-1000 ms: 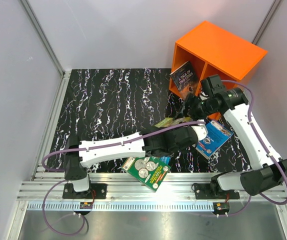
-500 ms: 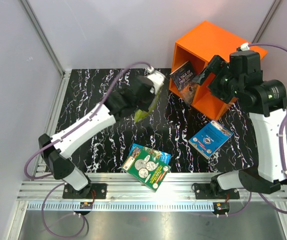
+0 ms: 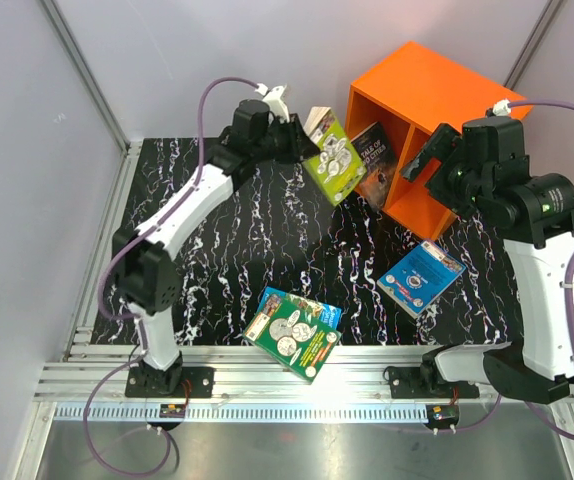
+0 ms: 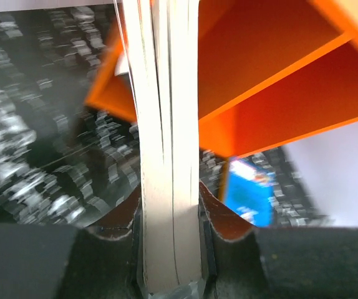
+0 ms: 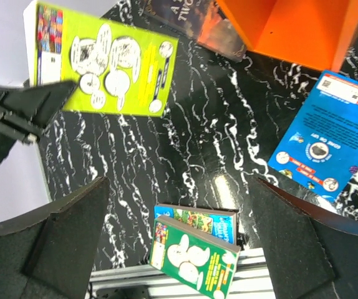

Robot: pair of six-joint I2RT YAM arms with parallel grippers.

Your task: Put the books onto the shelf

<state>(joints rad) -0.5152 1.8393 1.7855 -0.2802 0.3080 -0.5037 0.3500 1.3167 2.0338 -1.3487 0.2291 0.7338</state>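
Though thick, a glossy lime paperback.

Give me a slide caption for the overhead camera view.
The left gripper holds a light-green book near the orange shelf; right gripper hangs open before it.

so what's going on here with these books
The left arm holds a light-green book in the air before the orange shelf, jaws shut on it. A dark book leans in one compartment. The right arm hovers beside the shelf, jaws open and empty. A blue book and a green coin book lie on the table.
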